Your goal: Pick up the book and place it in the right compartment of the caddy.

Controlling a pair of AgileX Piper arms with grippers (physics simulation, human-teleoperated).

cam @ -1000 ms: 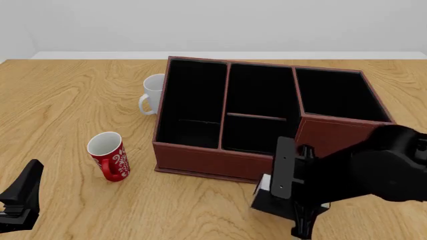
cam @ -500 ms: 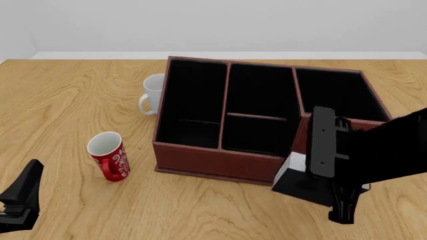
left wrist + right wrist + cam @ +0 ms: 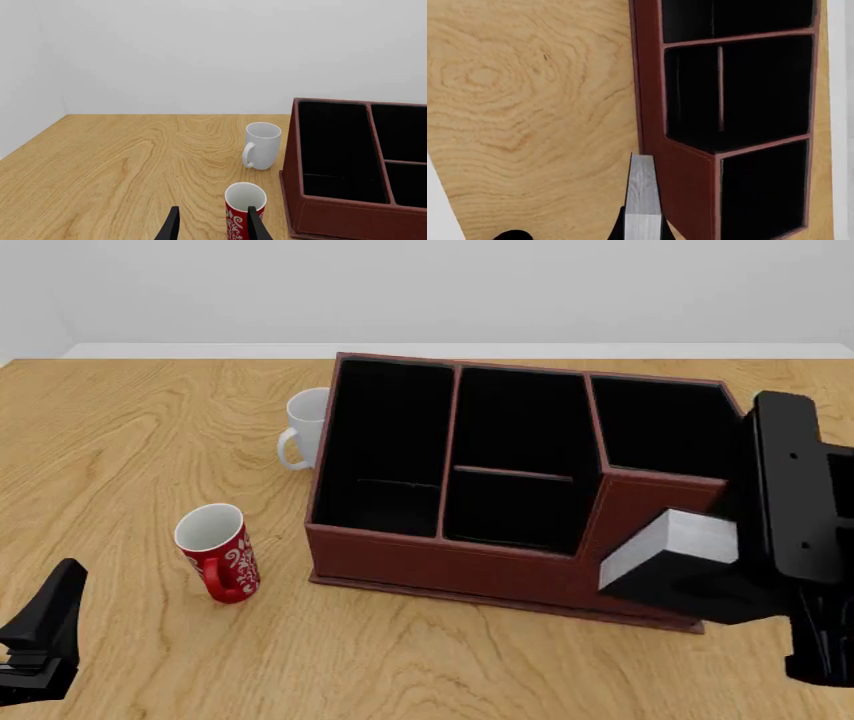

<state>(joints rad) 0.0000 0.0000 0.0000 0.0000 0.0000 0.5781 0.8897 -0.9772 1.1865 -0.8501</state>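
The black book (image 3: 687, 585) hangs tilted in the air, its white page edge (image 3: 671, 540) turned up and left. My right gripper (image 3: 781, 575) is shut on it, one finger above and one below. The book overlaps the front right corner of the reddish-brown caddy (image 3: 441, 565), just before the tall front wall of the right compartment (image 3: 667, 430). In the right wrist view the book (image 3: 642, 192) runs beside that wall, with the right compartment (image 3: 764, 190) next to it. My left gripper (image 3: 213, 231) stands open at the near left (image 3: 40, 640), holding nothing.
A red mug (image 3: 218, 552) stands on the wooden table left of the caddy, straight ahead of the left gripper's fingers (image 3: 245, 207). A white mug (image 3: 306, 428) stands behind it against the caddy's left wall. The table's far edge meets a white wall.
The right gripper has lifted the book off the table and carried it right and forward, up to the caddy's front right corner. The left arm has not moved.
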